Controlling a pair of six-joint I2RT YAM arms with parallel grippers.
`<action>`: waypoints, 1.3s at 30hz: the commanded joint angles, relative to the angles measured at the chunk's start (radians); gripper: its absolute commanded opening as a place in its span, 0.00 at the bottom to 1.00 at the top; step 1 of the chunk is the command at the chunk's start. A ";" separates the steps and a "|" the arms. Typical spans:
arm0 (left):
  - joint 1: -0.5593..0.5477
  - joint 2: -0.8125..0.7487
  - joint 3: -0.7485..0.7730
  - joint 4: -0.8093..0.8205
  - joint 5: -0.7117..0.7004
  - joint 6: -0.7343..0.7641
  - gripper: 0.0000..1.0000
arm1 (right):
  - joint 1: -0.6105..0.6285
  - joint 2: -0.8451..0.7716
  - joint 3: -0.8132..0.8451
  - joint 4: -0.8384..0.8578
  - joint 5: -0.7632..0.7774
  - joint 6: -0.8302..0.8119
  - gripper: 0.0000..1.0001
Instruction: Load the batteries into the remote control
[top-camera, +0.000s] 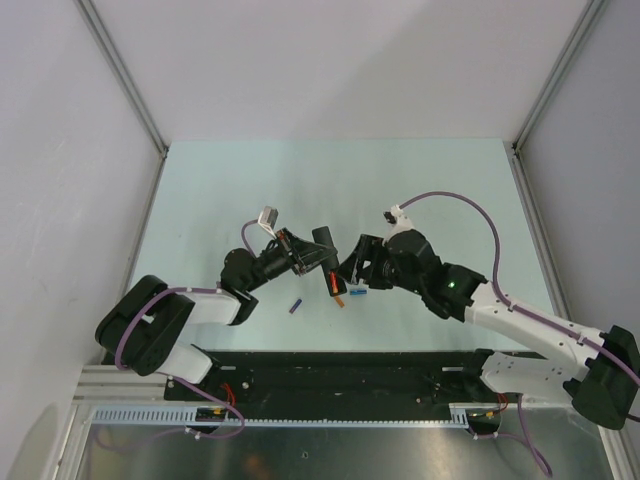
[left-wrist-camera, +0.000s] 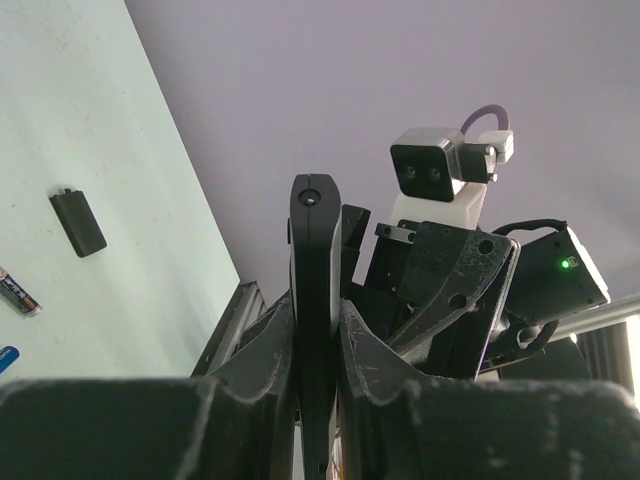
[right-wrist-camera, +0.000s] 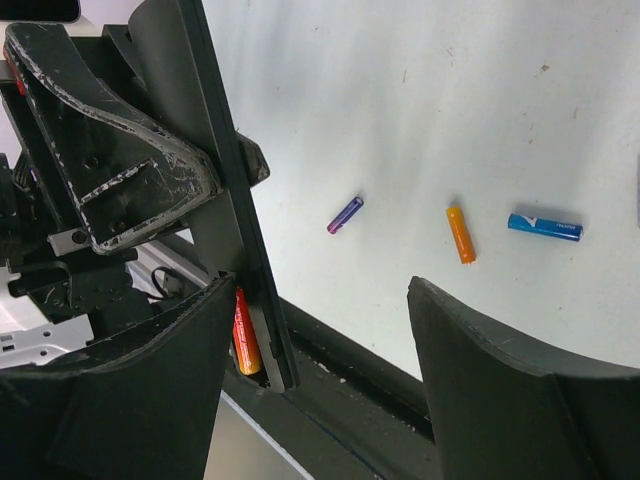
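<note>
Okay, I see bench (top-camera: 420, 180), left pincer (left-wrist-camera: 315, 325) clamped on remote control (left-wrist-camera: 315, 250), raised above bench middle toward near edge. Right pincer (right-wrist-camera: 320, 300) wide, beside it. First battery (right-wrist-camera: 245, 345) seated inside remote control; second battery (right-wrist-camera: 460, 233) loose on bench.

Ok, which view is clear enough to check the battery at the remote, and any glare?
Right wrist: sharp, no glare; the orange battery shows at the lower end of the remote control. Left wrist: the left gripper fills the bottom, close and soft. Top external: even light, faint shadows, detail small.
</note>
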 joint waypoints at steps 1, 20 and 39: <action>-0.004 -0.022 0.027 0.270 -0.001 -0.001 0.00 | 0.004 0.007 0.038 0.041 -0.001 0.016 0.74; -0.007 -0.030 0.036 0.271 -0.010 -0.001 0.00 | 0.001 0.047 0.038 0.017 -0.007 0.023 0.73; -0.005 -0.027 0.059 0.271 -0.013 -0.007 0.00 | 0.030 0.047 0.036 -0.002 0.009 0.033 0.73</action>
